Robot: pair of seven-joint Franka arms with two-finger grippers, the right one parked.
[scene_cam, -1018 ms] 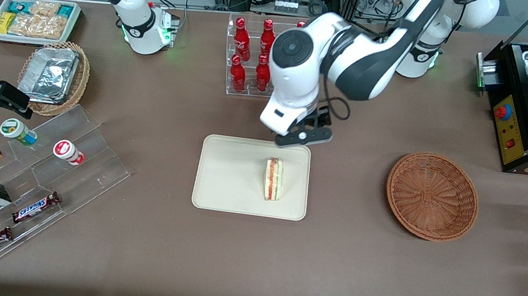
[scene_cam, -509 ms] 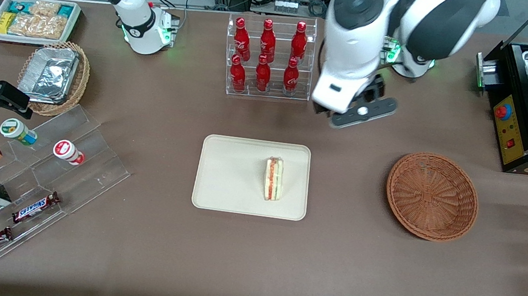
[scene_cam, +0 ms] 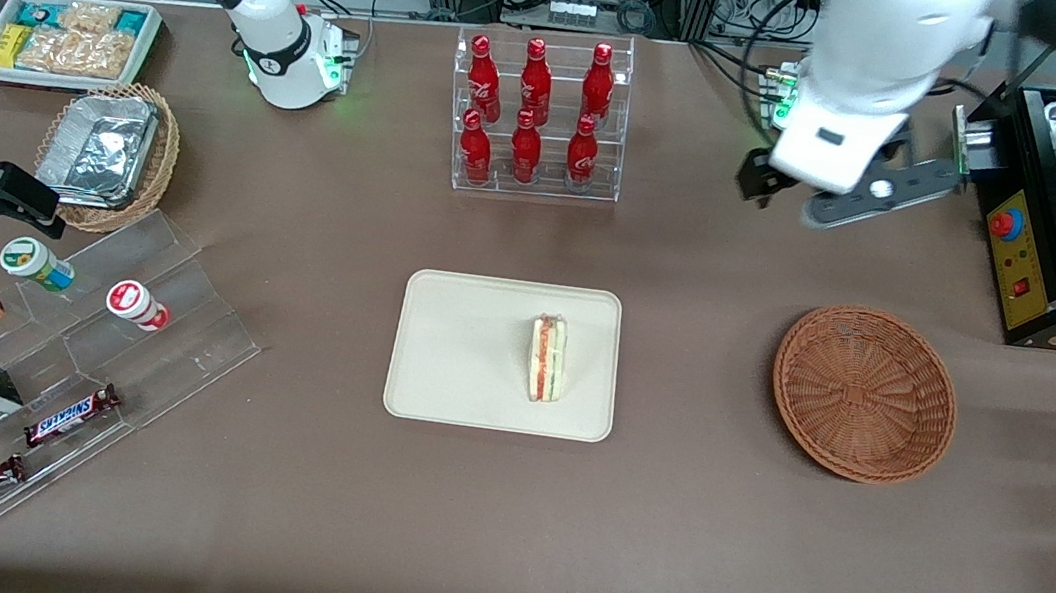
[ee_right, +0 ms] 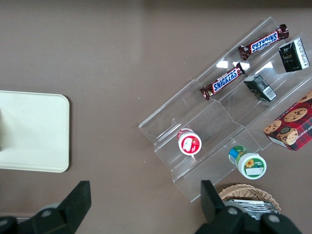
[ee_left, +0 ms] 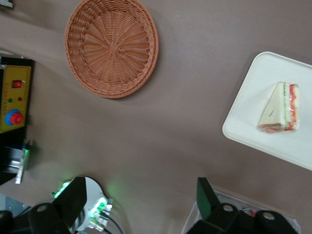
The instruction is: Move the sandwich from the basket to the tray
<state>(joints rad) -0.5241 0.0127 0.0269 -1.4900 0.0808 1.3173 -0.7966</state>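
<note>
**Sandwich on the tray, arm lifted clear: the job looks done**

The sandwich [scene_cam: 547,358] lies on the tray [scene_cam: 450,358], on the part of it toward the working arm's end of the surface, with its red, orange and green filling edge showing from above. In the wrist view the same wedge [ee_left: 281,108] sits flat inside the tray's low rim [ee_left: 243,112], not overhanging it. The basket [scene_cam: 864,392] stands well apart from the tray toward the working arm's end, and its woven bowl [ee_left: 112,46] holds nothing.

The pincer [scene_cam: 843,189] hangs high above the bare brown surface [scene_cam: 694,257], farther from the front camera than the basket and near the black machine [scene_cam: 1050,230]. In the wrist view its two fingers [ee_left: 73,197] stand wide apart with only the surface between them, so it carries nothing; the front view hides the fingertips under the wrist body, so that reading rests on the wrist camera alone.

By my judgement the placing step is complete and what remains is retreat. The next move calls for little: bring the arm to a rest pose, keeping it high enough to pass the rack of red bottles [scene_cam: 535,116] and the machine beside it, and leave the tray undisturbed.
</note>
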